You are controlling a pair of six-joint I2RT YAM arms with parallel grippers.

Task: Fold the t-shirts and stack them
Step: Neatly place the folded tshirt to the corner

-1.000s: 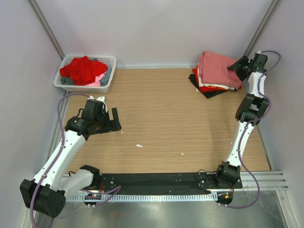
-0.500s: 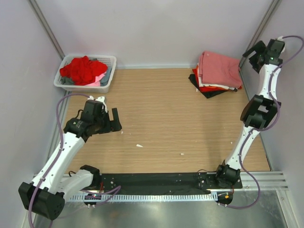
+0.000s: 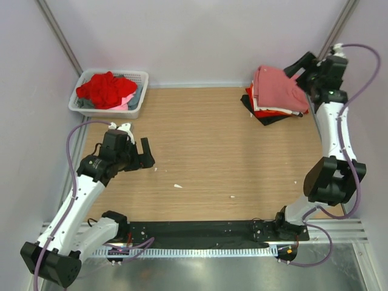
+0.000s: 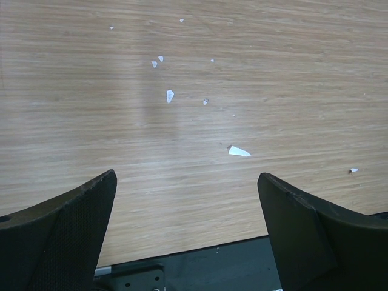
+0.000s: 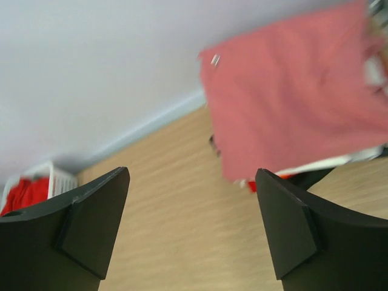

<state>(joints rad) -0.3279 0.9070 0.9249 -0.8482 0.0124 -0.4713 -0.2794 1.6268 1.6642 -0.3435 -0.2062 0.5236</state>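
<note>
Nearest me, the left gripper hangs low over the pale wooden table, its black jaws spread wide and empty above small white scraps. At the far right, the right gripper, its jaws also apart and empty, hovers beside the folded stack of t-shirts, which has a salmon-pink one on top. More crumpled shirts fill the white plastic basket at the far left.

This is a robotics lab test cell. A wood-grain tabletop is boxed in on three sides by bare pale walls, with metal posts rising at the far corners. A left arm and a right arm, trailing purple cables, are bolted to a black plate along the near edge, beside ribbed metal rails.
</note>
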